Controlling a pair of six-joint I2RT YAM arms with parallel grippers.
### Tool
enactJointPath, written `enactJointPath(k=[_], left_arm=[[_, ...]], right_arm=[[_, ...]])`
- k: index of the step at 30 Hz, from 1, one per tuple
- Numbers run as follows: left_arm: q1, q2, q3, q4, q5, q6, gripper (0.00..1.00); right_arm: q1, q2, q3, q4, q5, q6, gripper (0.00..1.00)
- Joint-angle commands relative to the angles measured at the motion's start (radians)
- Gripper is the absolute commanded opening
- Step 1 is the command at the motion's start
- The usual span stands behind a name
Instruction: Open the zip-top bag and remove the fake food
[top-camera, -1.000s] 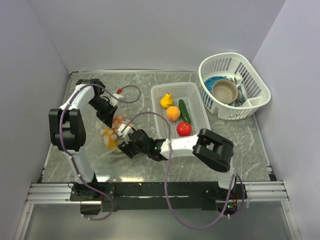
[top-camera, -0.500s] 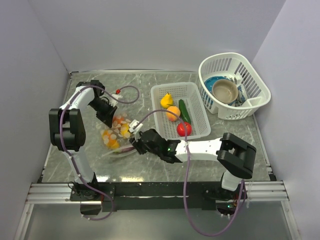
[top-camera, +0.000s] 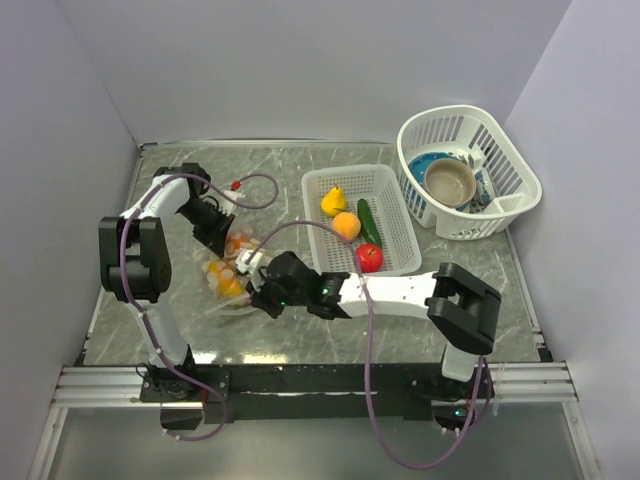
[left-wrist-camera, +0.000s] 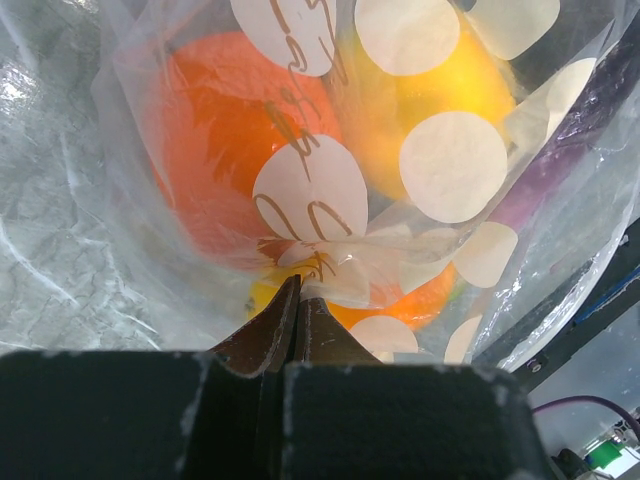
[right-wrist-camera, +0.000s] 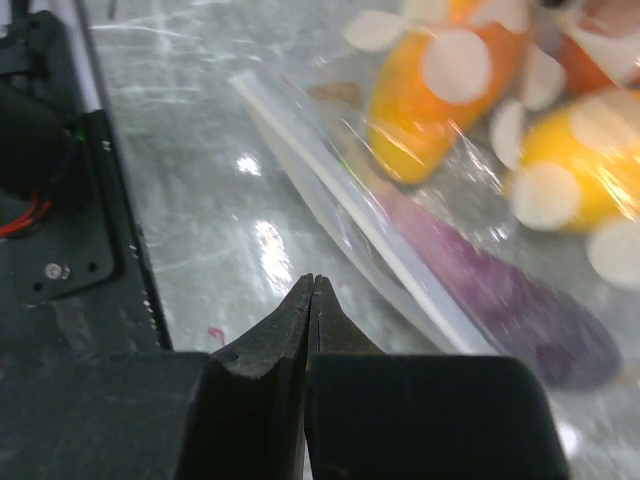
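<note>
I find bag (top-camera: 228, 272) on tabletop (top-camera: 290, 160), left of centre, food (left-wrist-camera: 210, 140) inside; film light, floppy, slick; left hand (left-wrist-camera: 298, 290) clamped on it; right hand (right-wrist-camera: 312, 285) closed empty near zip strip (right-wrist-camera: 370, 225), judged the stiffer hold

Both arms share white tubular links and boxy black joint housings: left arm (top-camera: 160, 335), right arm (top-camera: 395, 292). A thin purple cable (top-camera: 367, 350) loops from each black base (top-camera: 178, 384) at six o'clock. Fingers (left-wrist-camera: 262, 340) are dark tapering wedges
</note>
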Motion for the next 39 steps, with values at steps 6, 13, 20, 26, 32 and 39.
enactJointPath(k=[6, 13, 20, 26, 32, 39], left_arm=[[0.0, -0.024, 0.031, -0.008, 0.006, -0.007, 0.01], [-0.001, -0.036, 0.033, -0.011, -0.007, -0.004, 0.01], [0.0, -0.035, 0.04, -0.02, -0.002, -0.002, 0.01], [0.0, -0.044, 0.039, -0.02, -0.014, -0.001, 0.01], [0.0, -0.033, 0.06, -0.03, -0.008, 0.004, 0.01], [0.0, -0.041, 0.054, -0.039, -0.01, 0.016, 0.01]], right_arm=[[-0.023, 0.196, 0.249, -0.156, -0.067, -0.014, 0.0], [-0.006, 0.315, 0.42, -0.246, 0.088, 0.044, 0.0], [-0.003, 0.338, 0.457, -0.253, 0.292, 0.099, 0.21], [-0.004, 0.368, 0.454, -0.302, 0.378, 0.125, 0.38], [-0.003, 0.411, 0.478, -0.432, 0.459, 0.17, 0.39], [-0.001, 0.471, 0.527, -0.562, 0.598, 0.248, 0.37]])
